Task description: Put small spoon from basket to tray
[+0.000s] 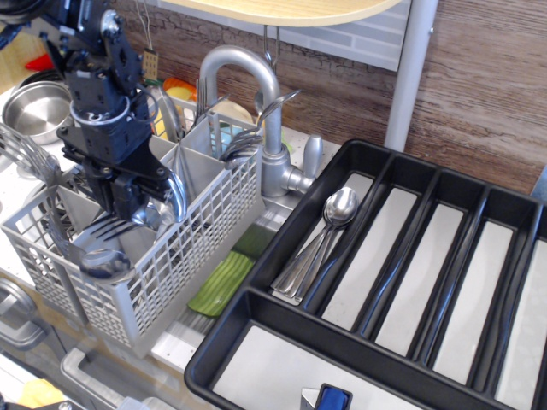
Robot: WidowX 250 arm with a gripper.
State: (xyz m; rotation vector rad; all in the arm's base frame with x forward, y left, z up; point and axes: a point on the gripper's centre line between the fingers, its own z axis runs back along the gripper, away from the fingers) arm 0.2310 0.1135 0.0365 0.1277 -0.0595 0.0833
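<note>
The pale mesh basket [218, 213] stands at the left with several compartments holding forks [102, 229] and spoons. My gripper [128, 205] hangs on the black arm and reaches down into a middle compartment, its fingertips among the cutlery. A shiny curved spoon bowl [176, 195] sits right beside the fingers on their right; I cannot tell whether this is the small spoon or whether it is gripped. Another spoon bowl [104, 262] lies at the basket's front corner. The black tray [282, 325] fills the right side and has light grey floors.
Two or three spoons [329, 229] lie in the tray's leftmost long compartment. A steel faucet [248, 73] rises behind the basket. A round steel bowl [34, 111] sits at the far left. A green ribbed dish [220, 284] lies between basket and tray.
</note>
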